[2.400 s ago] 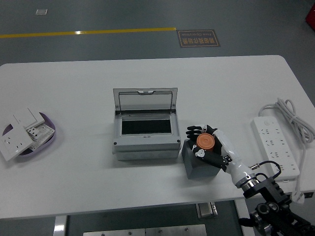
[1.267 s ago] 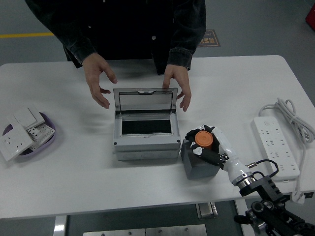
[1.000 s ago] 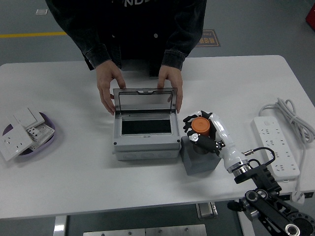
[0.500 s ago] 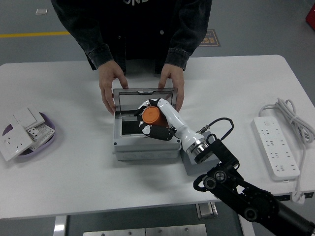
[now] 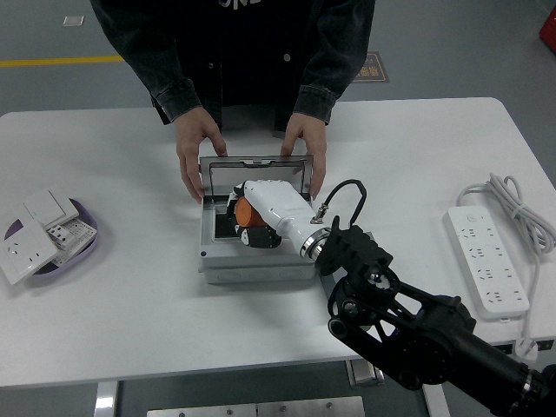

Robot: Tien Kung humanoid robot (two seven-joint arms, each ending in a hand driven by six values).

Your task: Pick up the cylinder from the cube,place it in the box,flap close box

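Observation:
My right hand [image 5: 247,219] reaches over the open grey box [image 5: 256,263], its fingers curled around the orange cylinder [image 5: 246,211] just above the box's dark inside. The white back of the hand hides most of the cylinder. The black right arm [image 5: 408,326] crosses the table from the lower right and covers the dark cube. The box's clear lid [image 5: 254,170] stands upright at the back. A person at the far side holds the box with a hand [image 5: 196,149] on each side of the lid. My left arm is out of the picture.
A purple dish [image 5: 85,245] with white wall switches sits at the left edge. A white power strip [image 5: 486,257] with its coiled cable [image 5: 524,208] lies at the right.
My right hand has carried the cylinder left from the cube and lowered it into the box opening. The person came up and put both hands on the box.

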